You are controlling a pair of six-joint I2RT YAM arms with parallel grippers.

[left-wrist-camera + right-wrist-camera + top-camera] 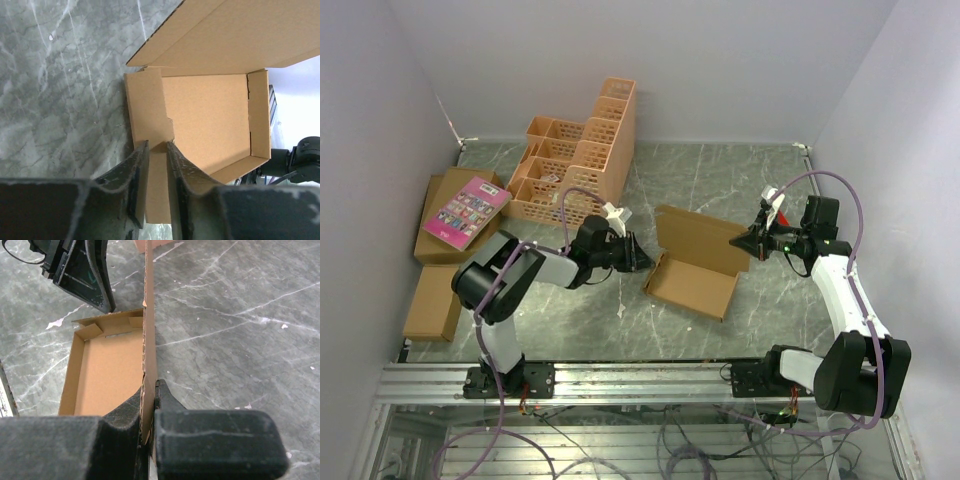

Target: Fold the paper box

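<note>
Paper box (692, 285): a shallow brown cardboard tray lying on the grey marbled counter (720, 180), between the two pincers, with its lid panel raised along the far side.
Left pincer (638, 256): low over the counter at the left end of the box, with its tips pointing toward it; the jaws stand a narrow gap apart and grip nothing that I can make out.
Box from the left pincer: in the left wrist view the paper box (205, 120) opens out ahead and to the right of the left pincer (157, 147). An end flap, laid outward, runs back into the gap between the two fingers (132, 190) (it seems to pass beneath them; whether either one touches it I cannot tell).
Right pincer (747, 240): at the right edge of the lid, clamped on the cardboard.
Box from the right pincer: in the right wrist view the lid stands upright and edge-on, pinched between the pads (170, 405) of the right pincer (149, 387). The floor of the paper box (110, 375) lies ahead and to the left of that pincer, with small corner tabs folded in at its far end.
Beyond the box: the left pincer (85, 275) shows as a dark shape just past that far end.
Surroundings: an orange lattice crate (575, 160) stands beyond the left pincer; a pink book (467, 212) rests on brown cartons (432, 300) further to its left.
</note>
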